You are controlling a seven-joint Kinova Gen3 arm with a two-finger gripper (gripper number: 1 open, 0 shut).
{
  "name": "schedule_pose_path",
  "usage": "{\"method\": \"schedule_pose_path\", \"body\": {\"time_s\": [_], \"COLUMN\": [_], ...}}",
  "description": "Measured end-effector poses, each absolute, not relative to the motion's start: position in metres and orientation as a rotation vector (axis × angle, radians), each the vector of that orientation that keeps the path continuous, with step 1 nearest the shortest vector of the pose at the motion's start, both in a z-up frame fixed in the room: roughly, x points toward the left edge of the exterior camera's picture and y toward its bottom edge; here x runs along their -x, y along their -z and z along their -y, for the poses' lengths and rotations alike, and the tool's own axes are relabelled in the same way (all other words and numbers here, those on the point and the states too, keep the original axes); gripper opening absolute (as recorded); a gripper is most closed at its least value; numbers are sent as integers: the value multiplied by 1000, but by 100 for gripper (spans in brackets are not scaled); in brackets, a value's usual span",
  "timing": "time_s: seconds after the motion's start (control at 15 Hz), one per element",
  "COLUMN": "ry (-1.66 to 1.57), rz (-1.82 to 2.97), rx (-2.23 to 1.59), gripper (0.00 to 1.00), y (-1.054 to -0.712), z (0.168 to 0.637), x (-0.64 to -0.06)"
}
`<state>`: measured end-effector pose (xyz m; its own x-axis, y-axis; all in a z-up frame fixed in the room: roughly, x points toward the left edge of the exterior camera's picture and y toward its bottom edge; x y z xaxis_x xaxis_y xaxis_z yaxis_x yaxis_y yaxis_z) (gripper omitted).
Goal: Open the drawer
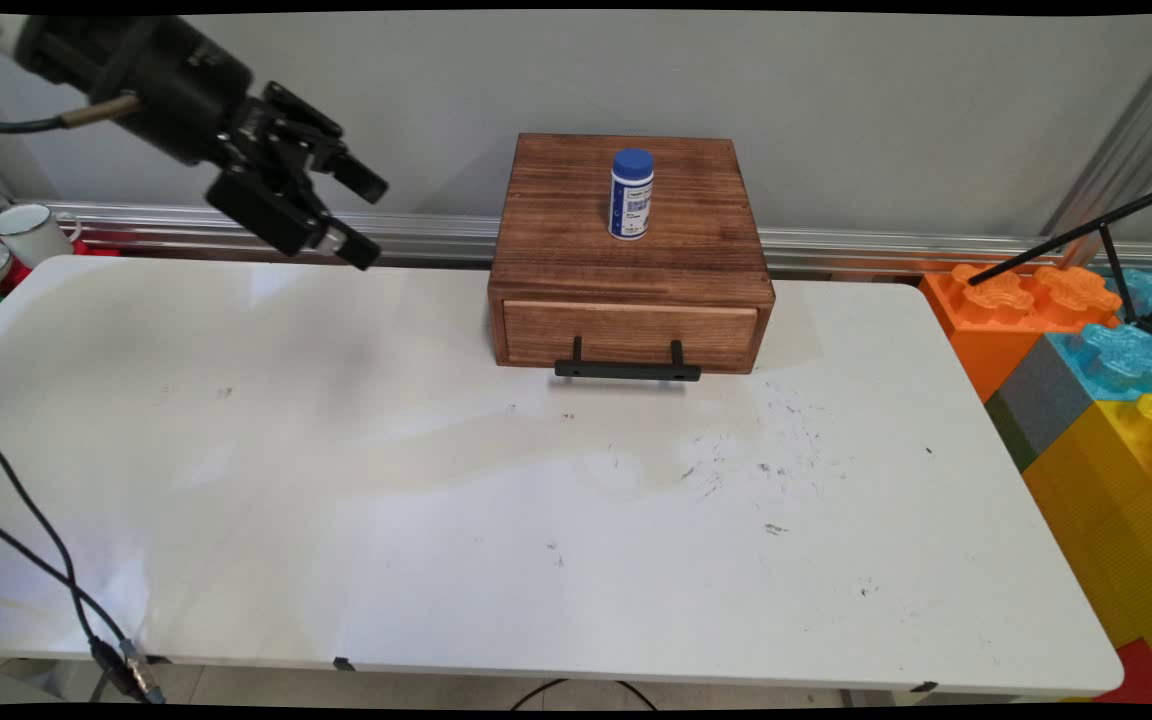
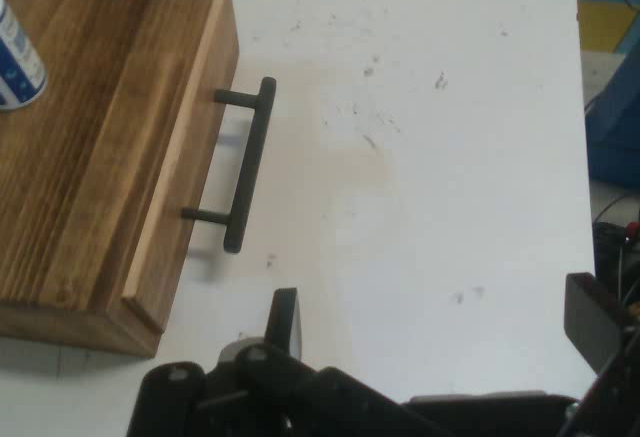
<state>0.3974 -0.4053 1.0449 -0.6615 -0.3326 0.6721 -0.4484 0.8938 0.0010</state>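
The gripper [image 1: 368, 222] hangs in the air with its fingers spread wide and nothing between them, well to the left of the wooden drawer box [image 1: 631, 255]. The drawer is closed, with its black handle [image 1: 627, 369] facing the table's near side. A blue-capped bottle [image 1: 631, 194] stands upright on the box's top. The box sits at the far edge of the white table [image 1: 436, 500].

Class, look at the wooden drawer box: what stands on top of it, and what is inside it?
On top of the wooden drawer box stands a white bottle with a blue cap, upright. The drawer is shut, so its inside is hidden.
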Motion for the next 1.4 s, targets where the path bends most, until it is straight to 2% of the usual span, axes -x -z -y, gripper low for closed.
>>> {"method": "schedule_pose_path", "body": {"time_s": [0.33, 0.6, 1.4], "ry": [-208, -227, -326], "rz": [2389, 2445, 2659], "rx": [-550, -533, -419], "gripper": [100, 100, 100], "y": [-1042, -1026, -936], "z": [421, 435, 488], "x": [-354, -310, -211]}}
